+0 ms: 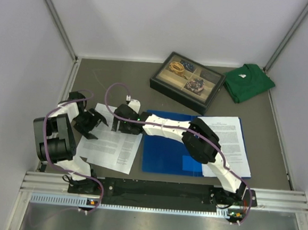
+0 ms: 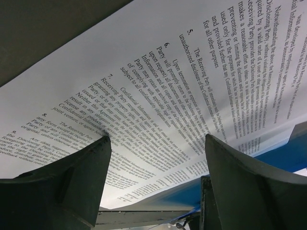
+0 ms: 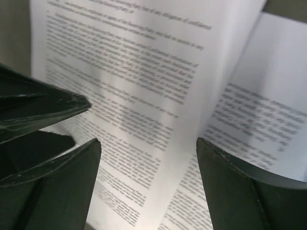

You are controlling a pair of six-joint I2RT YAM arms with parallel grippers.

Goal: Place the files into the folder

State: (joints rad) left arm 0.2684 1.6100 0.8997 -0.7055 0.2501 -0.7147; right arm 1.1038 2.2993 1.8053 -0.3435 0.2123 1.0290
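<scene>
"Sizing this up: where are the files (image 1: 111,146) right now?"

"Loose on the bench (image 1: 119,85) at 9 o'clock from the folder (image 1: 167,156), close to its edge. I can't tell whether they overlap it. A second pile (image 1: 231,145) sits at the folder's 3 o'clock, apparently resting on its right half."

"And the arms?"

"Both hang over the 9 o'clock sheets. The left gripper (image 2: 157,138) is spread wide with only printed paper beneath it and nothing between the fingers. The right gripper (image 3: 148,141) has reached across the folder and is just as wide and just as empty. The dark shape at 9 o'clock in its wrist view looks like the left one's fingers, so they're near each other."

"So the pick isn't made. How would you do it well?"

"Thin sheets lying flat give the fingers no edge to take. I'd have one gripper press down and nudge the pile so a margin lifts or bows. The other can then pinch that margin, catching every sheet and not just the top one."

"Anything to watch?"

"Keep the two sets of fingers from clashing, since they're crowded at the pile's 12 o'clock end. Grip near the middle of an edge so the sheets don't fan or droop. Then drag them low towards 3 o'clock, leading edge first under the pocket."
</scene>
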